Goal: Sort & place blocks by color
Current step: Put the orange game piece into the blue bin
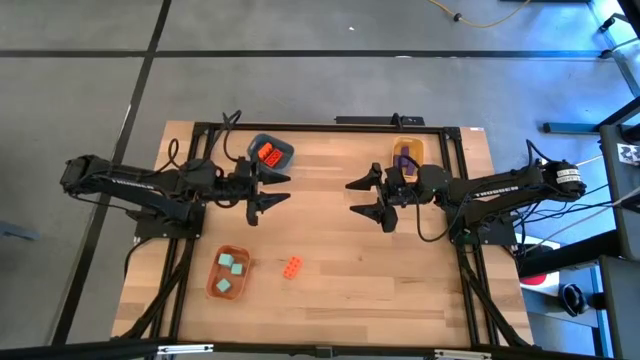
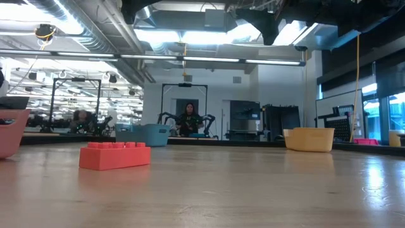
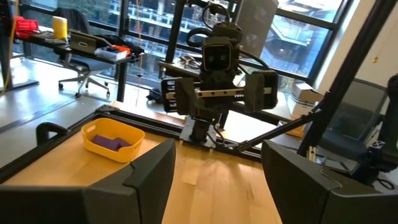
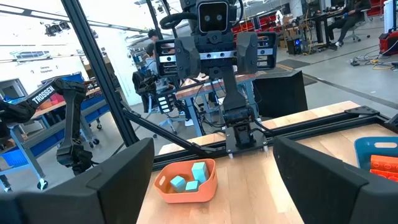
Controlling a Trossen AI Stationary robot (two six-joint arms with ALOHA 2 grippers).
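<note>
We are in a robotics lab: exposed ceiling ducts [image 2: 95,28], further robot arms [image 2: 166,119] on benches, office chairs [image 3: 84,68], and a seated person [image 2: 188,119] behind the wooden table [image 1: 400,270].

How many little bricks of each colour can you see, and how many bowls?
Orange-red bricks: 3, one loose on the table, two in the blue bowl
Teal bricks: 3, in the orange bowl
Purple bricks: 2 visible, in the yellow bowl
Bowls: 3
Total: 8 bricks visible, 3 bowls
</note>
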